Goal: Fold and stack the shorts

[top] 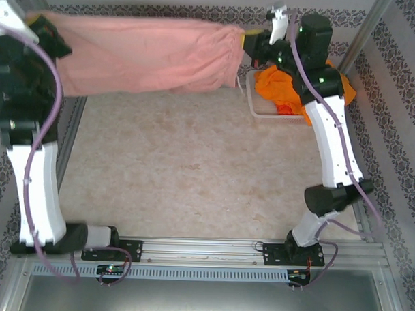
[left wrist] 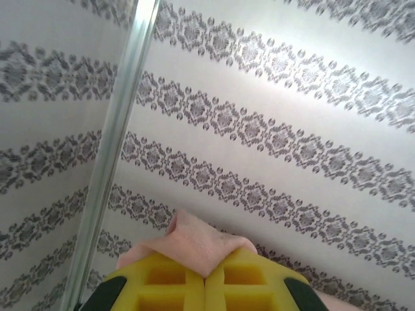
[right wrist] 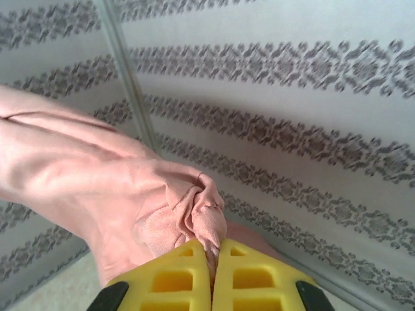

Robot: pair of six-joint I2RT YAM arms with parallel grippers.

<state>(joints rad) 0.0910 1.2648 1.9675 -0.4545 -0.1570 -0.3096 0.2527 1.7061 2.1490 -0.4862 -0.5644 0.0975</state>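
Observation:
The dusty pink shorts (top: pixel 146 54) hang stretched in the air across the back of the table, held at both ends. My left gripper (top: pixel 36 21) is shut on their left end; in the left wrist view a pink fold (left wrist: pixel 198 246) pokes out between the yellow fingers (left wrist: pixel 162 282). My right gripper (top: pixel 251 41) is shut on the gathered right end, where bunched pink cloth (right wrist: pixel 194 207) is pinched between its yellow fingers (right wrist: pixel 253 278). Bright orange shorts (top: pixel 281 90) lie heaped at the back right, partly hidden behind the right arm.
The white mesh basket (top: pixel 260 109) holds the orange heap at the back right. The beige table top (top: pixel 193 169) spreads under the hanging cloth. Patterned walls and aluminium posts (left wrist: pixel 113 149) stand close behind both grippers.

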